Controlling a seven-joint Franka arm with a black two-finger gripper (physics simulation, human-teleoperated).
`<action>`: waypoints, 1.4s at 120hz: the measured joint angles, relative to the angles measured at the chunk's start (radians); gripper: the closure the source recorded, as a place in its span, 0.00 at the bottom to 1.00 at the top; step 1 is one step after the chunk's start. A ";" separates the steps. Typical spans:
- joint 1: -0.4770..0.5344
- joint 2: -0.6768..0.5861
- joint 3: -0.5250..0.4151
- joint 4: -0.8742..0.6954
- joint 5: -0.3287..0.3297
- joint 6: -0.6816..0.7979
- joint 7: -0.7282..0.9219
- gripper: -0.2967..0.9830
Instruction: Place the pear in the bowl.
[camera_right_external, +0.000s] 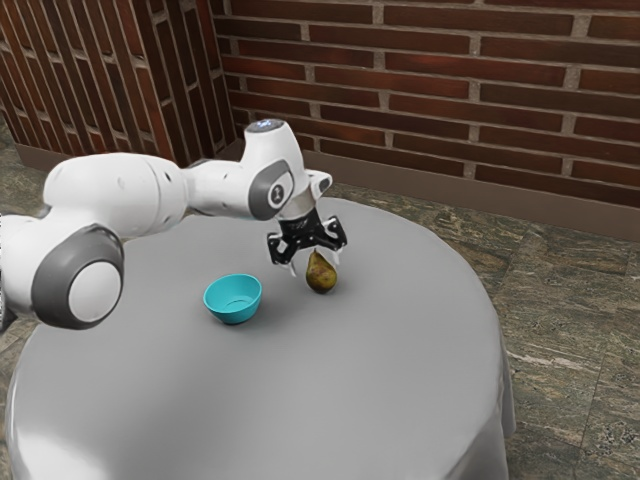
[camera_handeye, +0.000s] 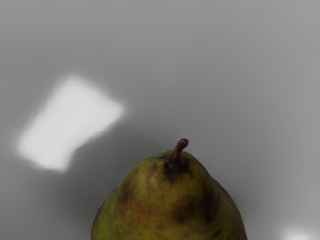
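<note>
Plainly, open tabletop (camera_right_external: 283, 302) separates the pear (camera_right_external: 321, 275) from the bowl rim (camera_right_external: 235, 311).

Turquoise bowl (camera_right_external: 233, 302); brown-blotched green pear (camera_right_external: 321, 276).

Round table (camera_right_external: 400, 370), smooth gray cloth draped over the edge, bright glare patches on top. Turquoise bowl (camera_right_external: 233, 308) on it, open side up. Brown-green pear (camera_right_external: 321, 275) upright, stem up, near bowl, toward the exterior view's right. Bowl and pear apart.
</note>
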 joint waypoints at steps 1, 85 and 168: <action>0.000 0.001 0.000 0.000 0.000 0.001 -0.001 0.23; 0.006 0.049 -0.014 0.019 0.002 0.041 -0.047 0.23; 0.008 0.056 -0.016 0.029 0.000 0.045 -0.059 0.39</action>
